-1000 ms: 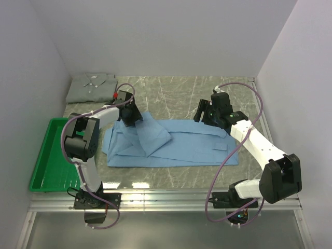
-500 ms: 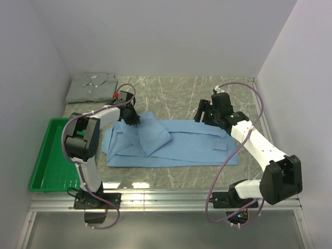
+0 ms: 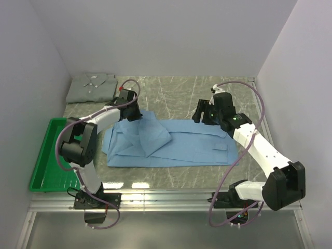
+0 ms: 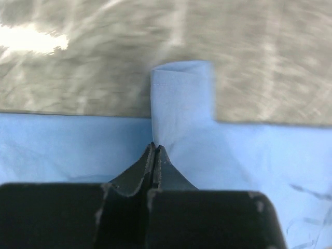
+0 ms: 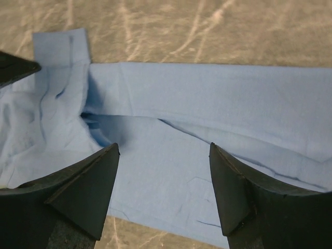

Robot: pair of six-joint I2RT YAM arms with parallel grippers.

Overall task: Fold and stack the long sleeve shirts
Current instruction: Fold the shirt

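Left gripper (image 4: 155, 149) pinched closed on far edge of light blue shirt (image 3: 181, 142), right gripper (image 5: 163, 148) spread open above it, grey-green shirt (image 3: 91, 87) folded beyond.

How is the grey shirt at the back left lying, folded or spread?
Folded: the grey shirt is a compact rectangle, collar on top.

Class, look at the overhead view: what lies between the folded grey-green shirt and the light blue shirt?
Bare tabletop separates grey-green shirt from light blue shirt; the left gripper reaches over it. Top view.
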